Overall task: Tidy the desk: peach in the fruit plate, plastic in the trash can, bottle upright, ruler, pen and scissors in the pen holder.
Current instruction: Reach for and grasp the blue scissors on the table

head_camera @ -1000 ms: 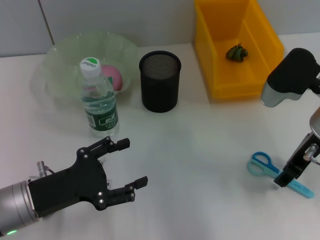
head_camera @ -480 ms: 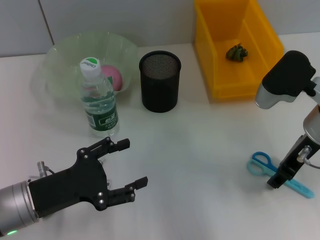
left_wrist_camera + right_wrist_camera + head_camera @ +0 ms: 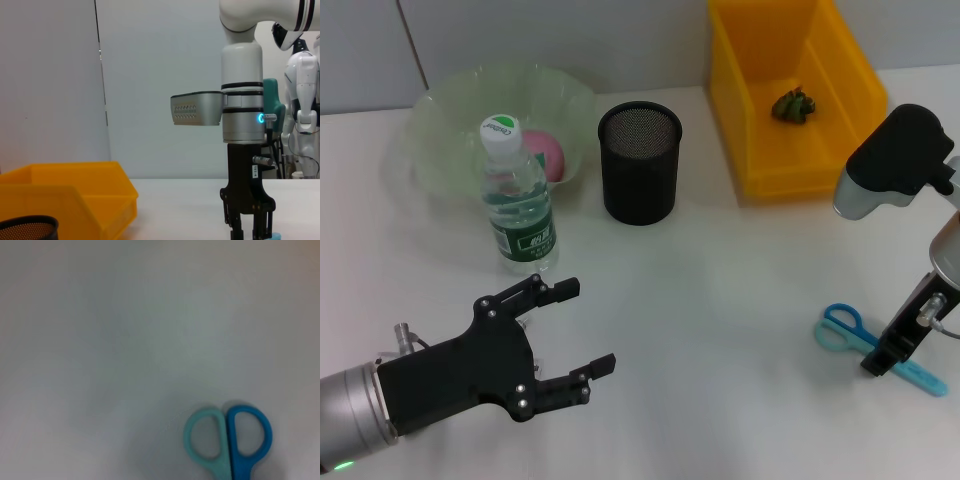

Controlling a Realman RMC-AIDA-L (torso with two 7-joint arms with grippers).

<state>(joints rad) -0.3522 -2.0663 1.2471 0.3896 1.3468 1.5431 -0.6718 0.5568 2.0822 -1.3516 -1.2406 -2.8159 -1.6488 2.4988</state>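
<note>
Looking down, you see your right gripper (image 3: 880,362) set over the small blue-handled scissors (image 3: 850,331) on the white desk (image 3: 720,300), loops just beyond its fingertips; finger state unclear. Left gripper (image 3: 582,328) spread, idle.

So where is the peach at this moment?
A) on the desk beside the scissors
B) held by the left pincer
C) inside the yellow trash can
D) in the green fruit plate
D: the peach lies inside the fruit plate, behind the upright bottle.
</note>
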